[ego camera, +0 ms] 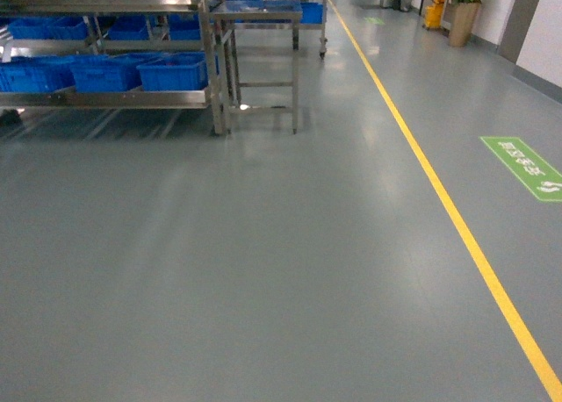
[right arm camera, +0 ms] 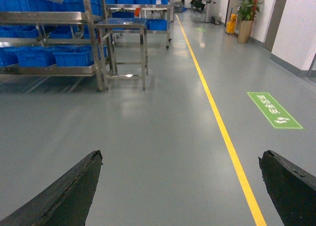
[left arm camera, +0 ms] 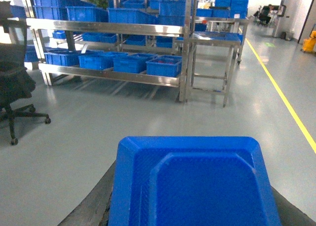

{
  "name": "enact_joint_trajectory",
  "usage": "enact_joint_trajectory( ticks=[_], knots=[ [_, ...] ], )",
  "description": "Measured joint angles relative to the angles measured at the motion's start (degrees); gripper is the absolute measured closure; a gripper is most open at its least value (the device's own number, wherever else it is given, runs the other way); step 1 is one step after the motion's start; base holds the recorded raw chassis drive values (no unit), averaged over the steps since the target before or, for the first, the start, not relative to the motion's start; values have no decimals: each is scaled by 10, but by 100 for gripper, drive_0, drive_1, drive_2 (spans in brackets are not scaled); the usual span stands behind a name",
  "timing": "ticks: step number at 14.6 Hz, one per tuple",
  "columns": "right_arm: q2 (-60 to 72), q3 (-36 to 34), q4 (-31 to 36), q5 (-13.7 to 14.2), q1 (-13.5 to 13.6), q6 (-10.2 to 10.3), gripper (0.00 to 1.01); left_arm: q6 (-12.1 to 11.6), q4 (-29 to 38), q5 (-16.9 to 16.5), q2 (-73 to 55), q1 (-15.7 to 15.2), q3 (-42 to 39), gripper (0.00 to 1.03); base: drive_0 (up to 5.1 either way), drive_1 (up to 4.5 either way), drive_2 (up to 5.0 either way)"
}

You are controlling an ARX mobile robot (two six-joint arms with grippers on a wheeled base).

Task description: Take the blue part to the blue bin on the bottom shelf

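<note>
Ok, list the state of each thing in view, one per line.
left gripper: shut on the blue part.
blue part: held in the left gripper, not yet binned.
right gripper: open, empty.
bottom shelf: loaded with a row of blue crates.
office chair: upright, unoccupied.

Warehouse aisle with a grey floor and steel racking

A smooth grey floor [ego camera: 263, 270] is crossed by a yellow line [right arm camera: 217, 112], seen ahead of the right pincer's fingers and running away from them toward the far end. A green floor sign [right arm camera: 274, 110] is laid to the right of that line. A steel rack [left arm camera: 108, 48] is seen well ahead of the left pincer, with a small steel table [left arm camera: 212, 63] just beside it. A black office chair [left arm camera: 15, 83] stands to the left. A potted plant [right arm camera: 245, 18] is set against the white wall [right arm camera: 296, 28].
</note>
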State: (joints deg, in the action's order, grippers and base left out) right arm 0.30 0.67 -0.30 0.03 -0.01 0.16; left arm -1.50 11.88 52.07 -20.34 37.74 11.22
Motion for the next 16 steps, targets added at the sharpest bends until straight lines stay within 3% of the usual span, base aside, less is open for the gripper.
enact_joint_trajectory(
  ticks=[16],
  knots=[
    [0,0,0,0,0,0,3,0,-3,0,0,0,-1,60,-1,420,-422]
  ],
)
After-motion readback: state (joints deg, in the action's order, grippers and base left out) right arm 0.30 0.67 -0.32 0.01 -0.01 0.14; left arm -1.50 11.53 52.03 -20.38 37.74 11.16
